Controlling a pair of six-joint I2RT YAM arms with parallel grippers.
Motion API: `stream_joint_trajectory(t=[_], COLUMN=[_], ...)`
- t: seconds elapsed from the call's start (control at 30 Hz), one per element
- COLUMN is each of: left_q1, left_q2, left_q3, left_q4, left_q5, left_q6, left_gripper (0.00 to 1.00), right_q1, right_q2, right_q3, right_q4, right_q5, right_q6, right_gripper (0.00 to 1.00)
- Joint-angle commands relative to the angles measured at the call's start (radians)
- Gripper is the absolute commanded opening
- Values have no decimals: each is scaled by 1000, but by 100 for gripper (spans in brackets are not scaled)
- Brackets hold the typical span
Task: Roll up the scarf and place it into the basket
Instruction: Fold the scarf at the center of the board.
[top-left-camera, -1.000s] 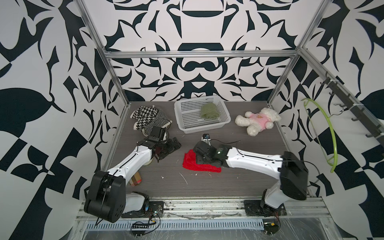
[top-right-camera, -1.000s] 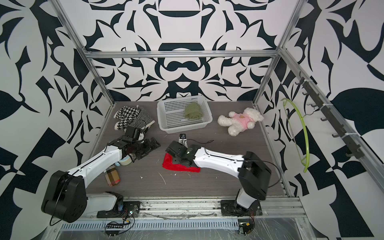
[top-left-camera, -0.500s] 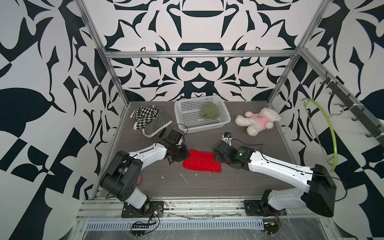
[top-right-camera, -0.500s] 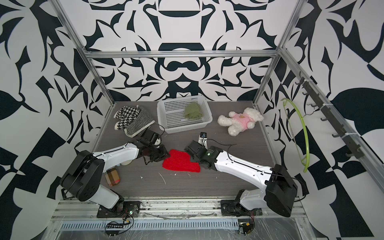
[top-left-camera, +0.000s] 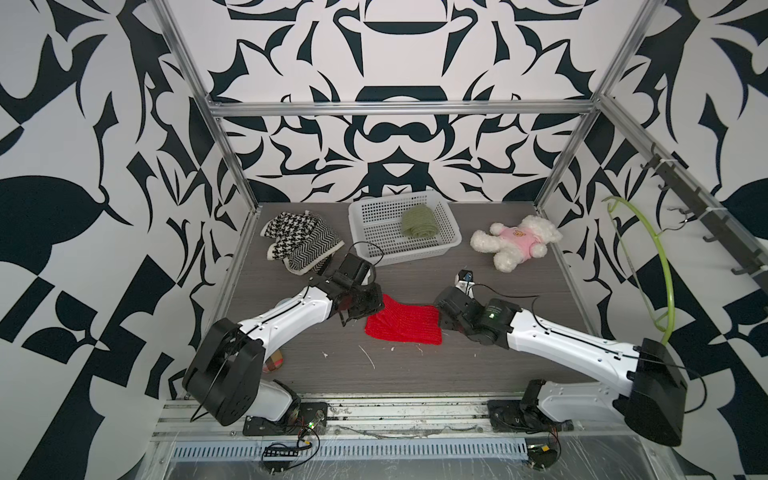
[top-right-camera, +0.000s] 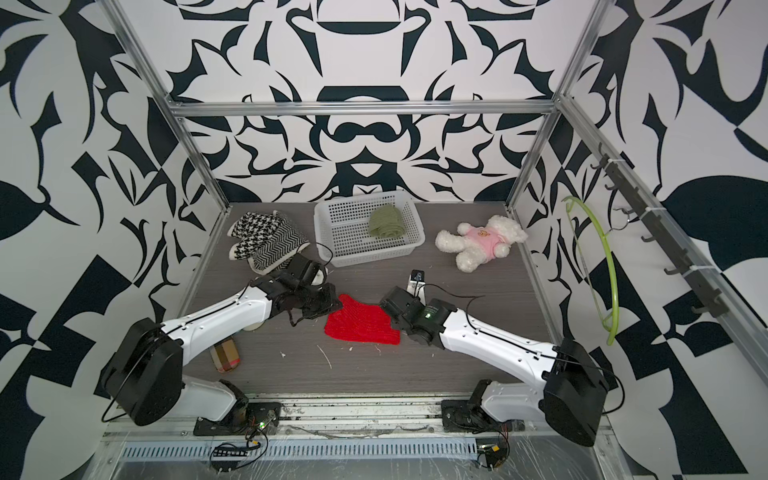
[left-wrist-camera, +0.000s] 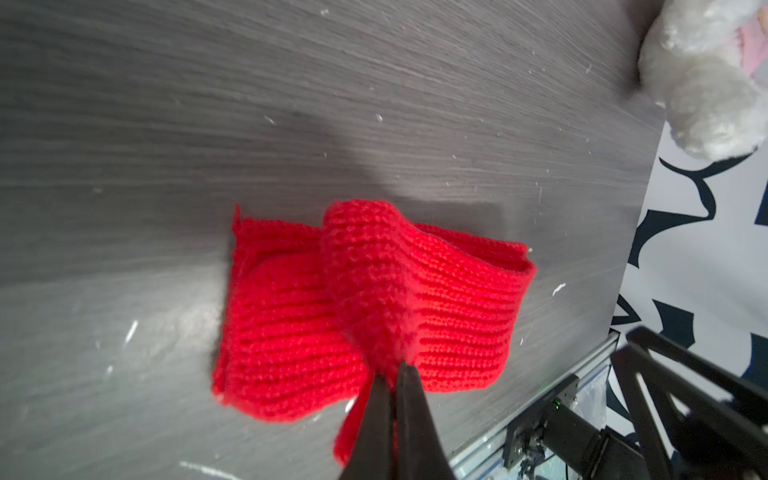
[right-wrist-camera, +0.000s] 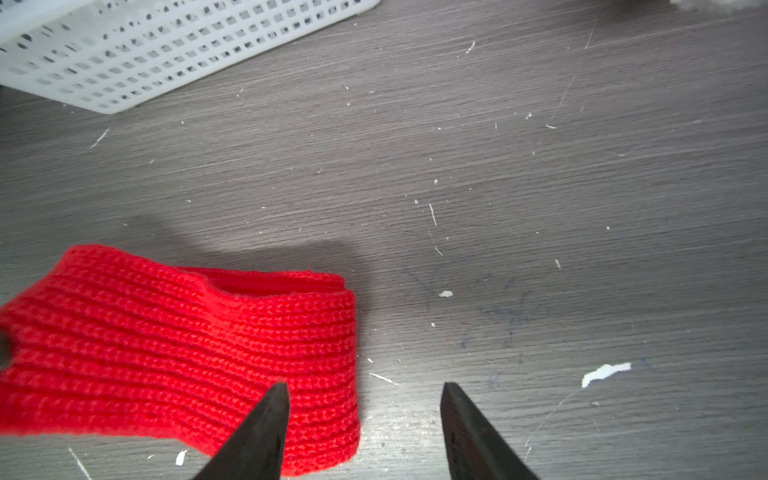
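Observation:
The red knit scarf (top-left-camera: 403, 324) (top-right-camera: 361, 324) lies folded in the middle of the table. My left gripper (top-left-camera: 376, 309) (left-wrist-camera: 392, 374) is at its left edge, shut on a pinched-up ridge of the scarf (left-wrist-camera: 291, 324). My right gripper (top-left-camera: 440, 320) (right-wrist-camera: 365, 390) is open at the scarf's right end, with one fingertip over the scarf's (right-wrist-camera: 166, 345) edge and the other over bare table. The white perforated basket (top-left-camera: 415, 253) (top-right-camera: 374, 255) (right-wrist-camera: 124, 62) stands at the back, behind the scarf. A rolled green cloth (top-left-camera: 419, 222) lies in it.
A white plush bear in pink (top-left-camera: 517, 245) lies at the back right. Black-and-white patterned fabric (top-left-camera: 301, 241) is piled at the back left. A small plaid roll (top-right-camera: 224, 357) sits near the left arm's base. A green hanger (top-left-camera: 660, 257) hangs on the right wall.
My left gripper has come from the left to the scarf's left edge and shut on it. My right gripper has drawn back to the scarf's right end; the scarf's left part is now pinched up into a ridge.

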Motion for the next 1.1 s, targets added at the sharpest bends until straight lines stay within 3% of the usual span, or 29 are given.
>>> stream_joint_trajectory(t=[0.0, 0.2, 0.4, 0.47, 0.5, 0.6, 0.63, 0.7, 0.77, 0.8, 0.83, 0.87, 0.9, 1.07], left_q1=[-15, -14, 35, 53, 55, 55, 55, 55, 55, 53, 53, 54, 53, 35], left_q2=[-63, -106, -14, 21, 29, -15, -59, -127, -205, -209, -198, -174, -145, 9], left_q3=[-7, -79, -112, -102, -96, -100, -110, -118, -112, -102, -88, -77, -62, -75], left_q4=[-79, -62, 47, 61, 56, 21, 20, 19, 46, 61, 75, 85, 97, 170], left_q5=[-45, -75, -69, -38, -34, -90, -121, -161, -148, -125, -102, -70, -27, 31], left_q6=[-22, -54, 6, 19, 25, 25, 19, 2, 2, 4, 7, 7, 11, -10], left_gripper=[0, 0, 1, 16, 28, 91, 99, 100, 91, 74, 34, 5, 0, 0], right_q1=[-11, -16, -13, -14, -14, -13, -13, -13, -13, -14, -16, -16, -19, -81], right_q2=[-28, 16, 71, 75, 78, 91, 101, 127, 162, 179, 193, 204, 215, 290], right_q3=[-7, 9, 32, 30, 32, 43, 47, 53, 54, 48, 38, 26, 12, -32], right_q4=[14, 40, 84, 99, 102, 134, 144, 179, 199, 218, 241, 262, 291, 357], right_q5=[15, -52, -149, -174, -185, -223, -232, -295, -330, -353, -367, -376, -382, -440], right_q6=[-20, -79, -133, -142, -150, -179, -183, -194, -199, -200, -196, -191, -190, -168], right_gripper=[61, 61, 56, 56, 56, 50, 41, 23, 9, 2, 0, 0, 0, 0])
